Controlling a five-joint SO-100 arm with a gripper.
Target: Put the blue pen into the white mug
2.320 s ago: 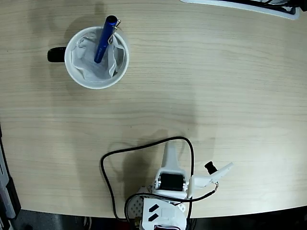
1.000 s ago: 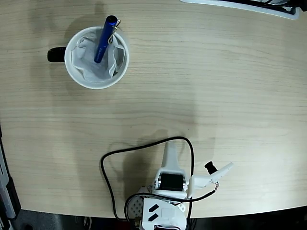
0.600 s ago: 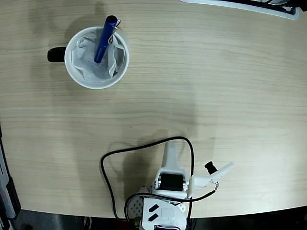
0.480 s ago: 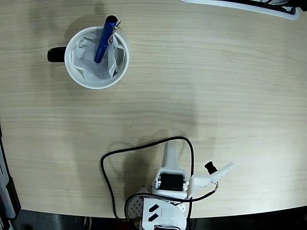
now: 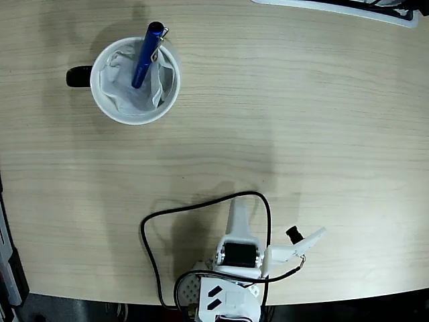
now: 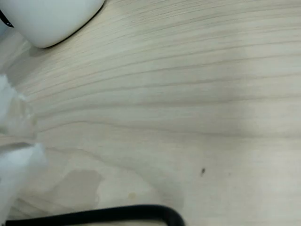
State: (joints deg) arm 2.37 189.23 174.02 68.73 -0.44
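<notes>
In the fixed view the blue pen [image 5: 146,57] stands tilted inside the white mug [image 5: 134,121] at the upper left. Its silver-clipped cap leans over the far rim, and its lower end rests in the crumpled white paper [image 5: 117,87]. The mug's black handle [image 5: 78,76] points left. My gripper [image 5: 238,204] is folded back over the arm's base at the bottom centre, far from the mug, shut and holding nothing. In the wrist view only the mug's white wall [image 6: 47,19] shows at the top left, and a blurred white finger [image 6: 16,174] sits at the left edge.
A black cable [image 5: 151,228] loops on the wooden table [image 5: 301,134] beside the arm's base, and also shows as the cable [image 6: 117,214] in the wrist view. A white flat object [image 5: 335,8] lies along the top right edge. The table's front edge runs just behind the base.
</notes>
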